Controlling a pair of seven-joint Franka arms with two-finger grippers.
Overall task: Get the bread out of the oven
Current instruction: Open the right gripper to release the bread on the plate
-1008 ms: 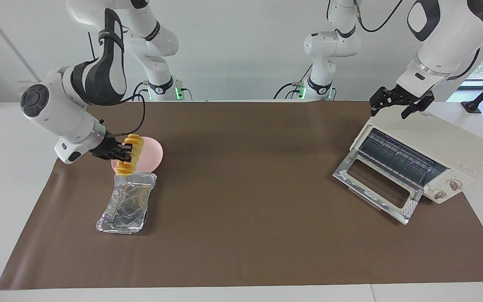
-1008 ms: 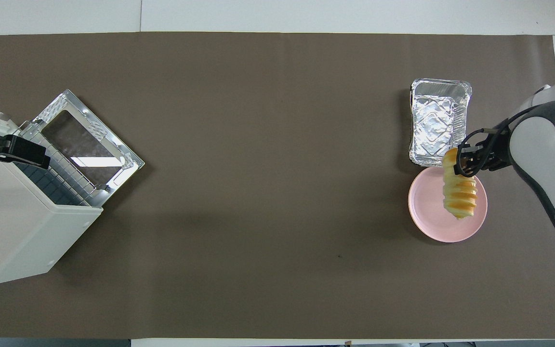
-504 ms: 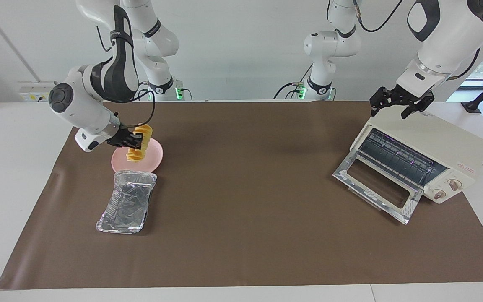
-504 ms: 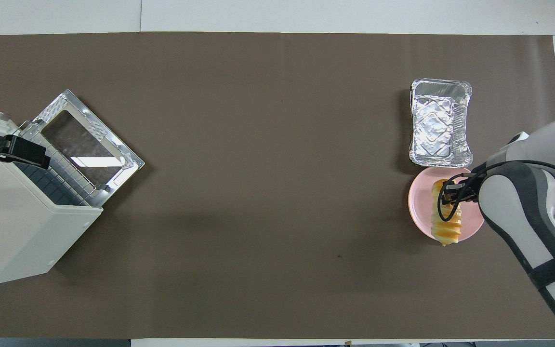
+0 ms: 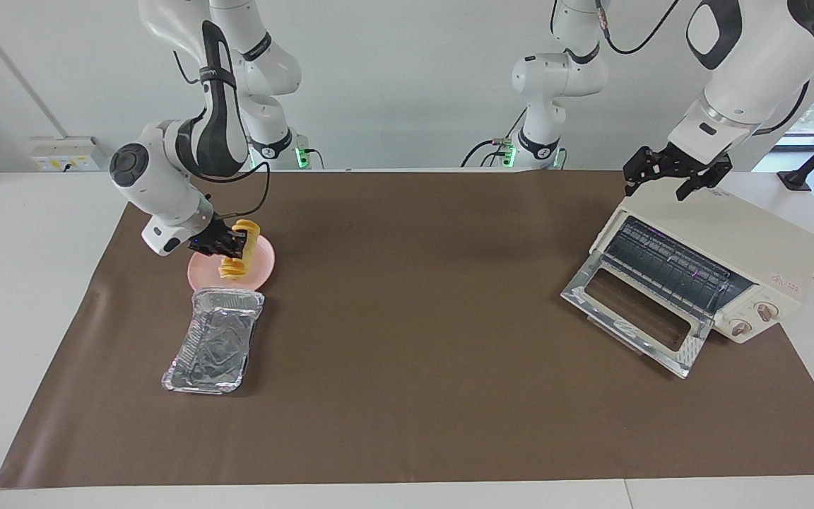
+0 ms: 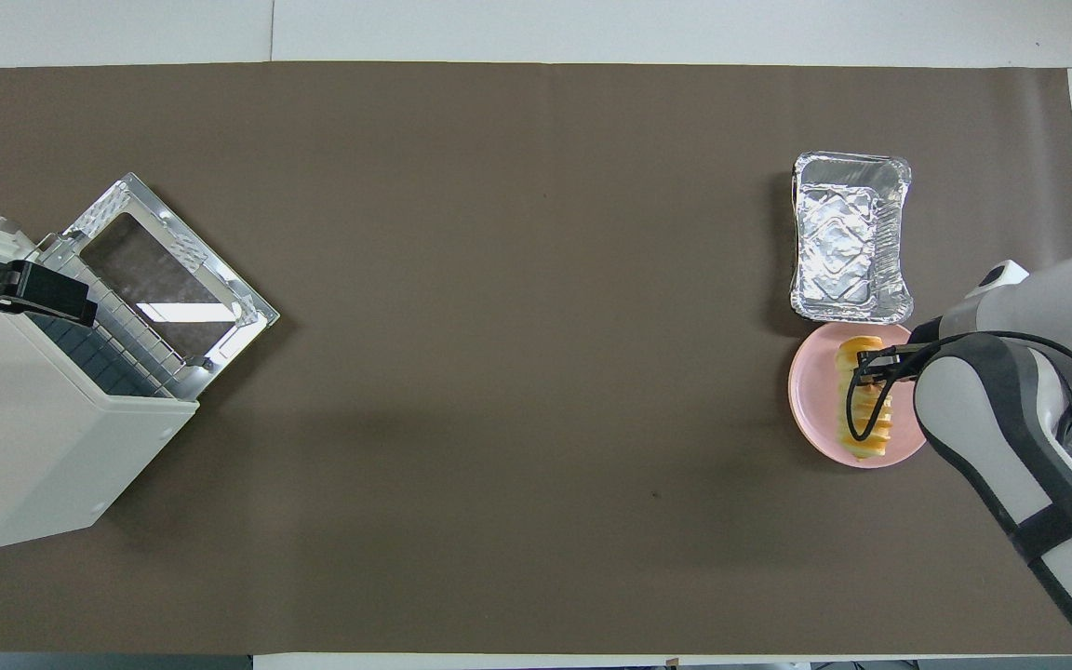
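The bread (image 5: 243,252), a yellow-orange ridged loaf, is held in my right gripper (image 5: 229,245), which is shut on it. It hangs tilted, low over the round pink plate (image 5: 264,267); I cannot tell whether its lower end touches the plate. In the overhead view the bread (image 6: 864,414) lies over the plate (image 6: 808,395) with the right gripper (image 6: 877,359) at its end toward the foil tray. The cream-white oven (image 5: 735,237) stands at the left arm's end with its chrome-framed door (image 5: 634,319) folded down open. My left gripper (image 5: 670,181) waits open just over the oven's top.
A crinkled silver foil tray (image 5: 215,341) lies empty beside the plate, farther from the robots; it also shows in the overhead view (image 6: 850,237). The oven (image 6: 24,419) and its open door (image 6: 164,279) take up the left arm's end of the brown mat.
My right gripper has carried the bread from over the foil tray's near end to over the pink plate and lowered it. The left arm has not moved.
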